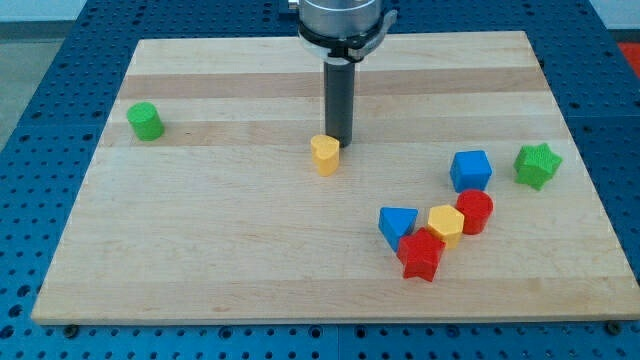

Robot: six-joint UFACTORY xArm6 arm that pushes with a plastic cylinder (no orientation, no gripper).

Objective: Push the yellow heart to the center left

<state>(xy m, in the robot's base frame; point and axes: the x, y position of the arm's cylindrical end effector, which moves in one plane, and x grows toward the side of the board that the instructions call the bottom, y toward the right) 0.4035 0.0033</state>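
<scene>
The yellow heart (325, 155) sits near the middle of the wooden board (200, 250). My tip (339, 141) rests on the board right behind the heart, at its upper right side, touching or nearly touching it. The dark rod rises straight up from there to the arm's head at the view's top.
A green cylinder (146, 121) stands at the board's left. At the right are a blue cube (470, 170), a green star (537, 165), a red cylinder (475, 211), a yellow hexagon (445, 225), a blue triangle (398, 224) and a red star (421, 254).
</scene>
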